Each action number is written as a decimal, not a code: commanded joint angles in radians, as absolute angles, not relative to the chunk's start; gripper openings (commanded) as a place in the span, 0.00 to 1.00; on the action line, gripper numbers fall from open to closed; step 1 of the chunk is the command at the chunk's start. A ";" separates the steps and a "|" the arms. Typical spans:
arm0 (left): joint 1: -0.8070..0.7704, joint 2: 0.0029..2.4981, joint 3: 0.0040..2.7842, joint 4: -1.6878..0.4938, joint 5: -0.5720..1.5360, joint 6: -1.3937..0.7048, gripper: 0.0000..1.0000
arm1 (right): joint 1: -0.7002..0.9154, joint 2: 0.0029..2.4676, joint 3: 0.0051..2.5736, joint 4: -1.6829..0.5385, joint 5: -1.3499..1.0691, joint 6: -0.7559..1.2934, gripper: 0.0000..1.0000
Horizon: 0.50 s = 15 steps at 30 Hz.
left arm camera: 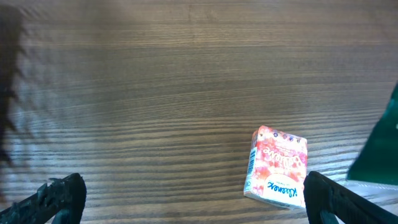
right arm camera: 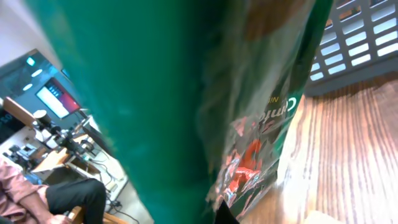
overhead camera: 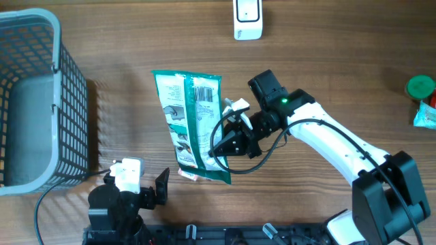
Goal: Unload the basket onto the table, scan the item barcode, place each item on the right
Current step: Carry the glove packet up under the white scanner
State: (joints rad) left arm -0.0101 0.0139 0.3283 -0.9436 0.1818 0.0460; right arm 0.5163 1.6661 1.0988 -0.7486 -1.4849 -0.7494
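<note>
1. Right hand (overhead camera: 223,145): clenched on the green snack bag (overhead camera: 191,126). The 2 fingers grip the bag at the lower part of its right edge. In the right wrist view the bag fills most of the frame, directly in front of the camera.

2. Green snack bag: located at the centre of the worktop (overhead camera: 327,61), lying lengthwise from the far side toward the near side. The printed back panel faces up toward the overhead camera. The barcode (overhead camera: 204,93) sits on the upper right part of that panel and is fully exposed. Whether the bag rests on the worktop or is raised off it cannot be told.

3. Left hand (overhead camera: 158,189): released, with its 2 fingers spread wide and nothing between them. It is near the front edge of the worktop, left of the bag's lower corner.

4. Pink tissue pack (left arm camera: 277,167): lies flat on the worktop. In the overhead view it is mostly covered by the bag's lower edge.

5. White device (overhead camera: 247,19): at the far edge of the worktop, well apart from the bag.

6. Grey basket (overhead camera: 71,102): at the left side of the worktop.
</note>
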 commanded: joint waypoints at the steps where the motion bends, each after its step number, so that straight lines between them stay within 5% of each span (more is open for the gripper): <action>1: -0.004 0.007 0.327 -0.944 0.194 0.040 1.00 | 0.517 1.670 1.092 -0.714 -1.422 -0.786 0.04; 7: -0.004 0.007 0.327 -0.944 0.194 0.040 1.00 | 0.517 1.670 1.092 -0.612 -1.313 -0.772 0.04; 15: -0.004 0.007 0.327 -0.944 0.194 0.040 1.00 | 0.517 1.668 1.092 -0.591 -1.320 -0.402 0.05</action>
State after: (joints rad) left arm -0.0101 0.0139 0.3283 -0.9436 0.1818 0.0460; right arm 0.5159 1.6661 1.0988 -0.5610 -1.3212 -0.5468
